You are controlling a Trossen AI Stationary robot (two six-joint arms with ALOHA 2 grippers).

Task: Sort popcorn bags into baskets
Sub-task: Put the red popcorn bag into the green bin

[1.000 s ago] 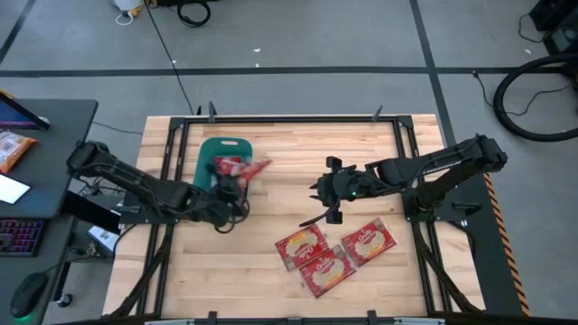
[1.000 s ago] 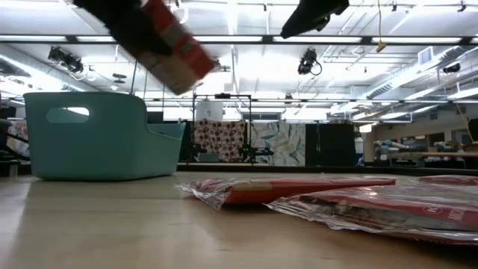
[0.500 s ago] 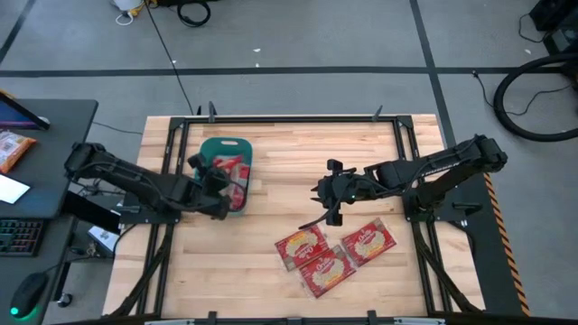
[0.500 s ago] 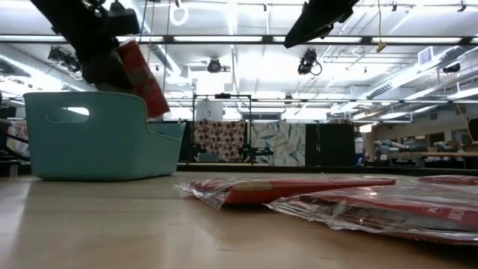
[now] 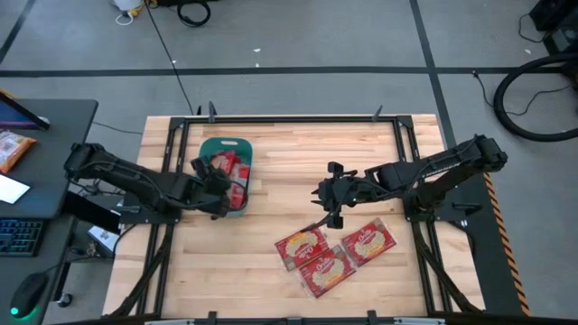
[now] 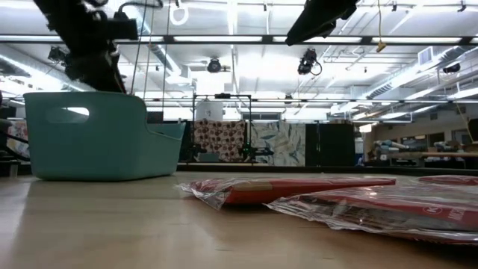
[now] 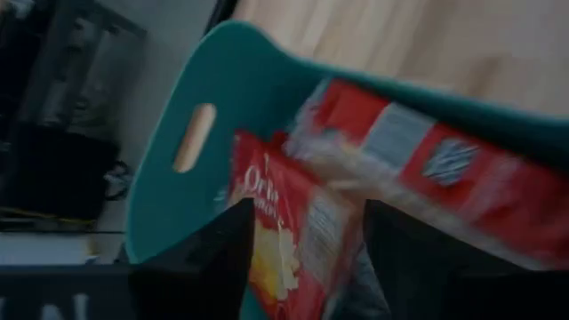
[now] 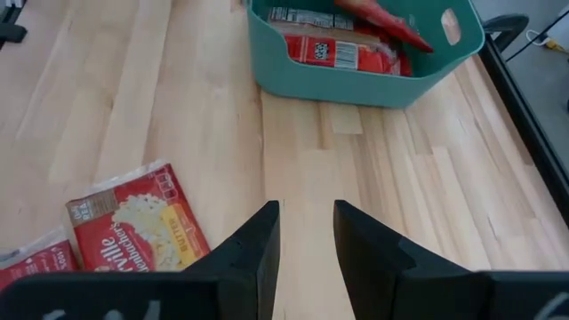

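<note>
The left tool [image 5: 219, 181] is hanging right over the teal basket [image 5: 209, 147], which is sitting toward the far left of the tabletop [image 5: 289, 144]. From the left wrist view a popcorn bag [image 7: 298, 240] is standing between its dark fingers [image 7: 200, 267], and it is opening to release that packet into the tub, with another bag [image 7: 444, 169] lying across the basket's rim beside it. More red packets are lying inside the basket [image 8: 356, 80], one of them tilting up against the wall [image 8: 382, 22].

The right tool [image 5: 327, 200] is hovering above bare wood near the middle of the tabletop, its two fingers [image 8: 258, 249] parted a little and holding nothing. Just near and to the right of it, three popcorn bags are lying flat in a cluster on the tabletop: one on the left [image 5: 302, 246], one nearer the front edge [image 5: 327, 271], and one on the right [image 5: 368, 240], their edges touching or overlapping. From table height those bags [image 6: 299, 188] are showing as low red shapes well apart from the basket [image 6: 97, 142]
</note>
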